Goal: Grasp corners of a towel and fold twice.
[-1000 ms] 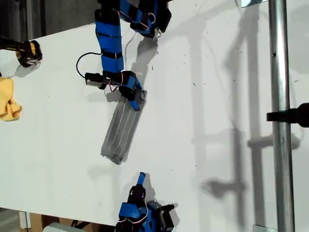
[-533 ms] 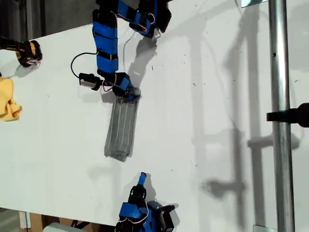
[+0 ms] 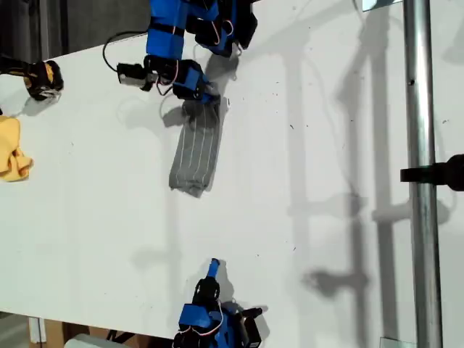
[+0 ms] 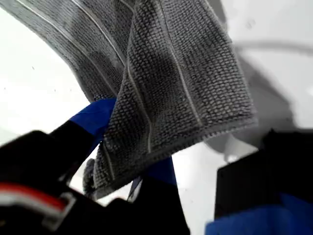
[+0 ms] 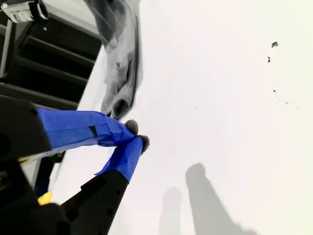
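The towel point(image 3: 197, 148) lies on the white table point(image 3: 312, 181), pinched by my first end effector point(image 3: 206, 98).

Yellow cloth point(image 3: 13, 149) on white table point(image 3: 312, 239) (exterior view's left edge)

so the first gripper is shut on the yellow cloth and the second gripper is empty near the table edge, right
Not quite. My first gripper is shut on the towel, the grey striped one, as the first wrist view shows. The yellow cloth lies untouched at the exterior view's left edge. My second gripper is indeed empty.
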`<act>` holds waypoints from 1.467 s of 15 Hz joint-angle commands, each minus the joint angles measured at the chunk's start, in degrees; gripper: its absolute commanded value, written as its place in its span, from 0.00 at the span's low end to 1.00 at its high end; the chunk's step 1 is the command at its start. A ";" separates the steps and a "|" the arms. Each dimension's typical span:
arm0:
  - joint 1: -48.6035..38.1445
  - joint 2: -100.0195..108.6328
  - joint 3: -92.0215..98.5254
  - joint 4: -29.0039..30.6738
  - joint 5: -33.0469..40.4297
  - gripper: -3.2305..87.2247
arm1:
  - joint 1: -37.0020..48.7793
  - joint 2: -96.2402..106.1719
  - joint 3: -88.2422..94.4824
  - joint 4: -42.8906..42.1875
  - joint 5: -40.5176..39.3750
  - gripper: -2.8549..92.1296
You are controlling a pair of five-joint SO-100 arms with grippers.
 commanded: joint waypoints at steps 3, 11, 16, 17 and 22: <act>-0.18 0.35 -2.81 -0.35 0.18 0.03 | -9.40 4.39 -1.93 2.02 7.73 0.03; 0.26 0.35 -3.25 -0.18 -0.09 0.03 | -1.85 -28.39 -42.45 -20.65 -16.87 0.03; 0.09 0.35 -2.90 -0.09 -0.18 0.04 | 0.00 -53.88 -45.97 -34.10 -16.08 0.03; 0.09 0.35 -2.90 -0.09 -0.26 0.04 | 0.62 -58.54 -48.08 -34.72 -15.82 0.03; 0.09 0.35 -2.81 -0.79 -0.35 0.04 | 2.46 -55.99 -61.26 -26.02 -17.75 0.49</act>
